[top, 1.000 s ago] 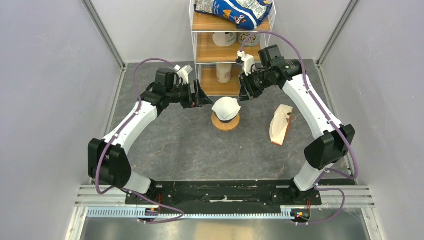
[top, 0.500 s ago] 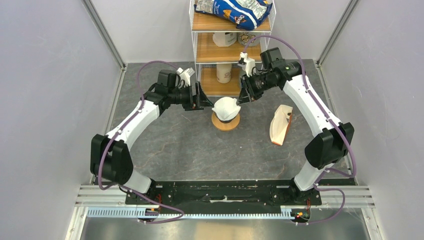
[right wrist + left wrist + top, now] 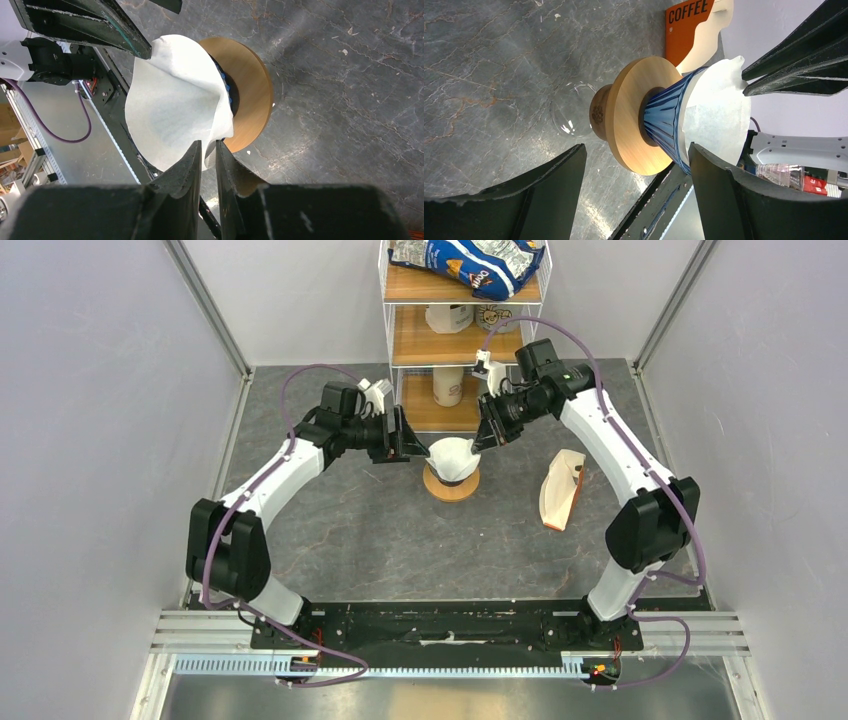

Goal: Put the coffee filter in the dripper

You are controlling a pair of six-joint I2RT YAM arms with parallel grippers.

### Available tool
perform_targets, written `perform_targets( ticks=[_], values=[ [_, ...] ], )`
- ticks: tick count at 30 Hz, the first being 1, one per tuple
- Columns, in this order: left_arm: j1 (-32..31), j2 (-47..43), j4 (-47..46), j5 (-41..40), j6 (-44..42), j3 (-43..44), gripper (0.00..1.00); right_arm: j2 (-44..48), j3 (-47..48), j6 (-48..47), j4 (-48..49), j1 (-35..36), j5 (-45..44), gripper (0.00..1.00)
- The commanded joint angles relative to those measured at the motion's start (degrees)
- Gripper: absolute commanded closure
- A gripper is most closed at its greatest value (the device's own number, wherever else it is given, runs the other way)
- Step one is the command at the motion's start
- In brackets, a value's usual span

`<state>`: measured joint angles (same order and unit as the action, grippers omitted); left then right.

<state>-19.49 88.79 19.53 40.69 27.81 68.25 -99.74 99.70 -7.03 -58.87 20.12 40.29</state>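
The dark blue ribbed dripper (image 3: 666,122) stands on a tan wooden ring (image 3: 634,115) over a clear glass beaker (image 3: 573,116). The white paper coffee filter (image 3: 450,453) sits in the dripper's mouth, its wavy rim sticking out above it (image 3: 175,110). My right gripper (image 3: 209,149) is shut on the filter's rim, just right of the dripper (image 3: 478,438). My left gripper (image 3: 636,165) is open and empty, one fingertip at the filter's rim; it is just left of the dripper (image 3: 410,442). The dripper's inside is hidden by the filter.
A white-and-tan filter bundle in an orange "COFFEE" holder (image 3: 562,490) lies to the right of the dripper. A wooden shelf rack (image 3: 465,340) with a blue bag, bottles and a cup stands right behind it. Grey walls close both sides.
Both grippers have moved down slightly. The filter has sunk lower into the dripper's mouth, still held by the right gripper. The left gripper stays open.
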Motion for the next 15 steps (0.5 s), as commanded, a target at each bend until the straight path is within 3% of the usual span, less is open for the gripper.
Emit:
perform_targets(
  ticks=[1,15],
  values=[
    [-0.43,0.64,-2.39,1.43,0.76,-0.09,0.18,-0.54,-0.80,0.24,1.97,-0.08,1.45,0.77],
    [-0.47,-0.59,-2.13,0.97,-1.24,-2.25,0.19,-0.63,-1.70,0.04,2.72,-0.08,1.98,0.78]
  ],
)
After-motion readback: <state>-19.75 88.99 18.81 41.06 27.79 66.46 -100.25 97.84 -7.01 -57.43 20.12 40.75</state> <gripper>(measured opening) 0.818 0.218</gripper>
